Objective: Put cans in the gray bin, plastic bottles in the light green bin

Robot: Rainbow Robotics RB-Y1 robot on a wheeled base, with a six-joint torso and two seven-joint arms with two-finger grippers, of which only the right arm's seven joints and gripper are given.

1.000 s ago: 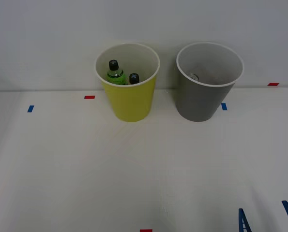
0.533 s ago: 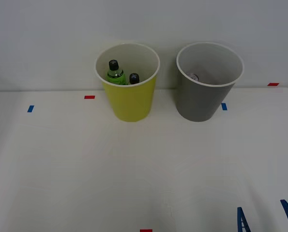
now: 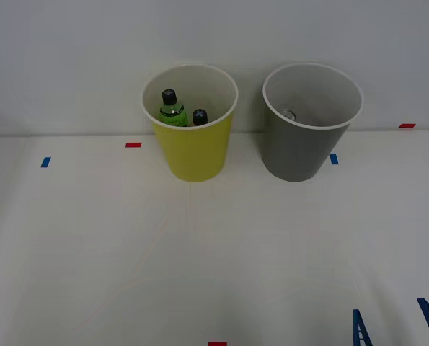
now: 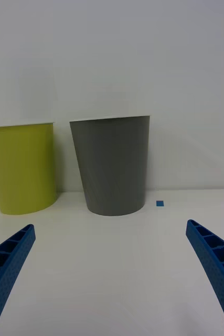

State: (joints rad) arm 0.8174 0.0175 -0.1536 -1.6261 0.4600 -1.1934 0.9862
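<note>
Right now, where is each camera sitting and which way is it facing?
Front view: above the arms, looking forward and down at the table; the right gripper pokes in at the lower right.
Right wrist view: low near the tabletop, facing the bin sides; the open gripper's blue fingers show.
Shared: the light green bin and the gray bin.

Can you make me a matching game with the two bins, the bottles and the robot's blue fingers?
Things:
1. light green bin
2. gray bin
3. plastic bottles
4. right gripper

Descriptions:
A. open and empty, low over the table's near edge
B. stands on the robot's right side of the other bin
C. black caps poking up inside a bin
D. holds both bottles

Pairs: 1-D, 2-B, 3-C, 4-A
</note>
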